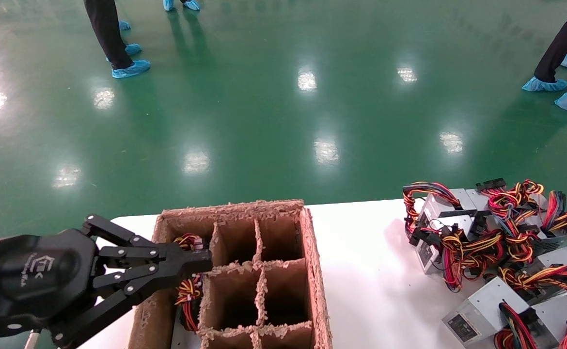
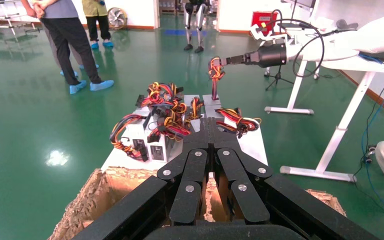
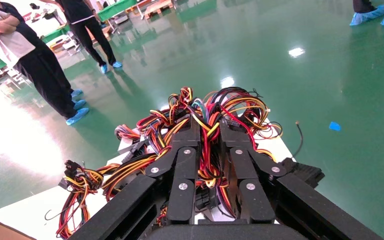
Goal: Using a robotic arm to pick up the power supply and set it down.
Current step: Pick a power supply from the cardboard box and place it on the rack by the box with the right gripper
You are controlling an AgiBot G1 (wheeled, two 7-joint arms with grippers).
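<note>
The black left gripper (image 1: 205, 262) with jointed linkage fingers is hanging at the near left, over the left column of the brown cardboard box with paper dividers (image 1: 315, 271). Its fingers are pressing together and holding nothing. Just under its tips, one power supply with red, yellow and black cables (image 1: 189, 291) is sitting in a left cell. The other cells that I can see, six of them, are looking empty. The box is standing on the white table (image 1: 370, 271). To the robot's right, well apart from the box, a pile of grey metal power supplies with tangled cables (image 1: 482, 252) is lying. I am counting about six housings, their long axes pointing in different directions. The black right gripper (image 3: 209, 129) is working in this pile and seems to be pinching a bundle of coloured cables (image 3: 207, 170) between its fingers. It is therefore the nearer arm, and the box lies to its left. Farther away, the legs of about five people in blue shoe covers (image 1: 131, 68) are standing on the green floor (image 1: 283, 111).
</note>
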